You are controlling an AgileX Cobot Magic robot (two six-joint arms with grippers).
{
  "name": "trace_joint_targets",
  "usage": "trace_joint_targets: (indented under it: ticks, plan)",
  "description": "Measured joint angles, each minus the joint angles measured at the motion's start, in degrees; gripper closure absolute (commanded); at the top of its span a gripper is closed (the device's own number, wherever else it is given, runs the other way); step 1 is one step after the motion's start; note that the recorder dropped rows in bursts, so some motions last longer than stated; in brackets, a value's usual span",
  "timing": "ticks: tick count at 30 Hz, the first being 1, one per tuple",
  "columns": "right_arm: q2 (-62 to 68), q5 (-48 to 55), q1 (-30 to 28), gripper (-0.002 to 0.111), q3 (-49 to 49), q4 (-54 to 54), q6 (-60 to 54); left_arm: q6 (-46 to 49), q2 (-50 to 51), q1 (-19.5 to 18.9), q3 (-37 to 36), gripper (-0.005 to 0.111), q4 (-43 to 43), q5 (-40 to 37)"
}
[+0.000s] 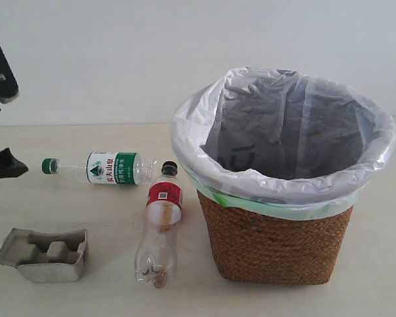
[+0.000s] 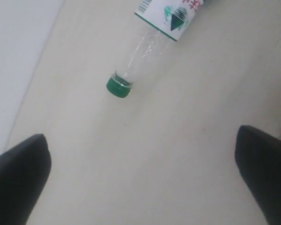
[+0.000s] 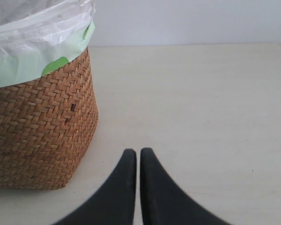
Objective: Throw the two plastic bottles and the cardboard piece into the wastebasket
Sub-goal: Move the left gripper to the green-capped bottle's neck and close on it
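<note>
The green-cap bottle (image 1: 99, 168) lies on its side on the table, cap pointing left; its cap and label also show in the left wrist view (image 2: 145, 51). The larger black-cap, red-label bottle (image 1: 161, 222) lies beside the wastebasket (image 1: 277, 238), a brown wicker basket with a white bag liner. The cardboard piece (image 1: 45, 253) rests at the front left. My left gripper (image 2: 143, 176) is open above bare table, short of the green cap; in the exterior view it shows at the left edge (image 1: 3, 165). My right gripper (image 3: 138, 157) is shut and empty, beside the wastebasket (image 3: 42, 131).
A pale wall runs behind the beige table (image 1: 86, 205). The table's far edge meets the wall just behind the basket. Bare tabletop (image 3: 201, 108) stretches to the basket's right.
</note>
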State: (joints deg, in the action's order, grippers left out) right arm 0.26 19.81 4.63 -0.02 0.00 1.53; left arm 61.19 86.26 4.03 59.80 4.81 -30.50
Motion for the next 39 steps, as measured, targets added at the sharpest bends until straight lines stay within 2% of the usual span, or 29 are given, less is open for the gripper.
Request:
trace_joint_targets:
  ticks: [5, 8, 18, 27, 31, 39]
  plan:
    - [0.0, 0.0, 0.0, 0.108, 0.0, 0.0, 0.0, 14.0, 5.4, 0.0, 0.0, -0.002, 1.8, 3.8]
    - [0.0, 0.0, 0.0, 0.108, 0.0, 0.0, 0.0, 17.9, 9.3, 0.0, 0.0, -0.002, 2.7, 8.5]
    - [0.0, 0.0, 0.0, 0.108, 0.0, 0.0, 0.0, 22.3, 20.6, 0.0, 0.0, -0.002, 2.9, 28.0]
    - [0.0, 0.0, 0.0, 0.108, 0.0, 0.0, 0.0, 30.1, 28.1, 0.0, 0.0, -0.002, 2.5, 36.6]
    - [0.0, 0.0, 0.0, 0.108, 0.0, 0.0, 0.0, 30.5, 30.0, 0.0, 0.0, -0.002, 2.5, 41.5]
    - [0.0, 0.0, 0.0, 0.108, 0.0, 0.0, 0.0, 30.8, 32.7, 0.0, 0.0, -0.002, -2.3, 46.6]
